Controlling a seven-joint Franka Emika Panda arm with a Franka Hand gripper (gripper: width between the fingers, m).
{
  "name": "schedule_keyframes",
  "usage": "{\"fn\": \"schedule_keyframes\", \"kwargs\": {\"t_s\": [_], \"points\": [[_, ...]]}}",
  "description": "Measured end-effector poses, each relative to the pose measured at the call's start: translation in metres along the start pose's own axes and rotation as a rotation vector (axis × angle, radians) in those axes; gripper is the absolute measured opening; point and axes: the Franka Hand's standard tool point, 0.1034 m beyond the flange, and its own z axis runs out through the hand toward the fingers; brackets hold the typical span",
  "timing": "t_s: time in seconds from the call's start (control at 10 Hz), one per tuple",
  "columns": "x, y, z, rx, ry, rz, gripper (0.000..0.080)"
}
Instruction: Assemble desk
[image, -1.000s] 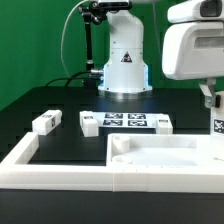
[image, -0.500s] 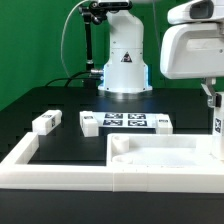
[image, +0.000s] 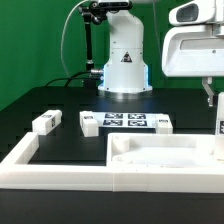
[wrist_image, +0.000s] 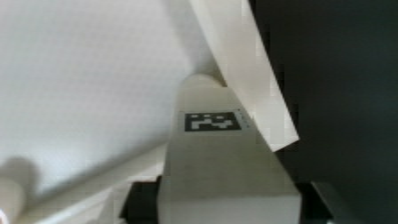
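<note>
Exterior view showed a black table framed by a white rim, with the robot's base at the far edge. The desk's white tabletop panel lay flat at the table's near edge, toward the exterior view's right, its hollows facing up. One loose leg lay toward the exterior view's left on the table. Two others sat just beside the ends of the marker board. Wrist view showed the gripper partly closed and clamped on a tagged leg, a dark finger on either side of it, with the leg's tagged end pointing down at the panel's raised edge. In the exterior view the same held leg stood upright at the panel's corner on the exterior view's right. Whether it touched the panel could not be told. The step in hand was probably seating this leg in that corner. To do it well, the leg would likely need to stay vertical and be centred over the corner hollow rather than the rim of the panel. It should then go down slowly, with the grip kept firm until the leg sat fully. A skewed approach could nudge the unfixed panel sideways.
</note>
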Motion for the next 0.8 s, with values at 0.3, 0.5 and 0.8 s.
{"fn": "schedule_keyframes", "kwargs": {"t_s": [0.3,0.5,0.8], "points": [[-0.0012,-0.0012,0.0001,0.007,-0.009,0.295,0.0287],[-0.0013,-0.0013,0.0003,0.01,-0.013,0.326,0.0287],[-0.0006,-0.0015,-0.0024,0.005,-0.018,0.149,0.0528]]}}
